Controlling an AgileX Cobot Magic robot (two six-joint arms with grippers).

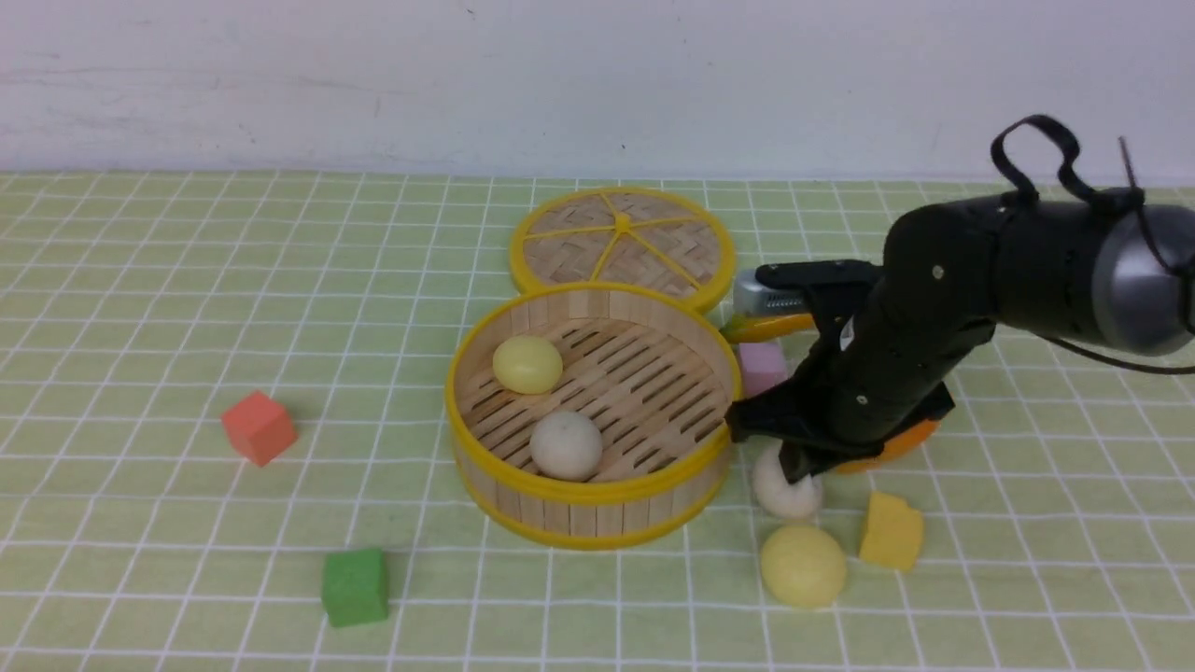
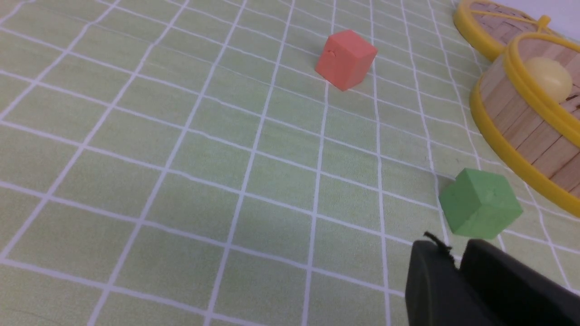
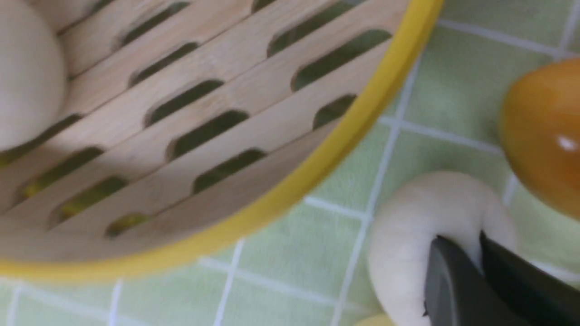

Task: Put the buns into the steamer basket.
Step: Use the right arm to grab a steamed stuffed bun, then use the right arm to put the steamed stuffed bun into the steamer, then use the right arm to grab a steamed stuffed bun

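So the green gridded surface [image 1: 187, 373] has the steamer basket [image 1: 588, 523] sitting upright in the middle. Its mouth faces straight up, with the lid [image 1: 579, 243] lying flat just behind it.

The right end effector [image 1: 798, 471] is down just outside the basket's right wall, clamped on the grabbed bun [image 1: 784, 499]. In the wrist view its fingers are pinched into that bun so hard the dough-looking stuff bulges around them. The left end effector [image 2: 457, 253] hangs over the left part of the surface, fingers close together with nothing between them.

The mango [image 1: 896, 448] is just behind the grabbed bun, mostly hidden by the arm. The inside yellow bun [image 1: 527, 364] and inside off-white bun [image 1: 566, 445] are both on the basket floor. The loose yellow bun [image 1: 803, 565] sits on the surface just in front of the grabbed one.

My take on the step is a lift and carry. Go straight up until the bun clears the yellow rim, then slide toward the robot's left over the bare slats on the right part of the floor. Let go low so it doesn't bounce into the two inside. Don't drag sideways first, because the wall is right there.

The buns are round, so they have no real long axis or heading. The grabbed one just looks squashed where it's pinched.

The yellow cube [image 1: 892, 532] is near the loose yellow bun and is best left alone.
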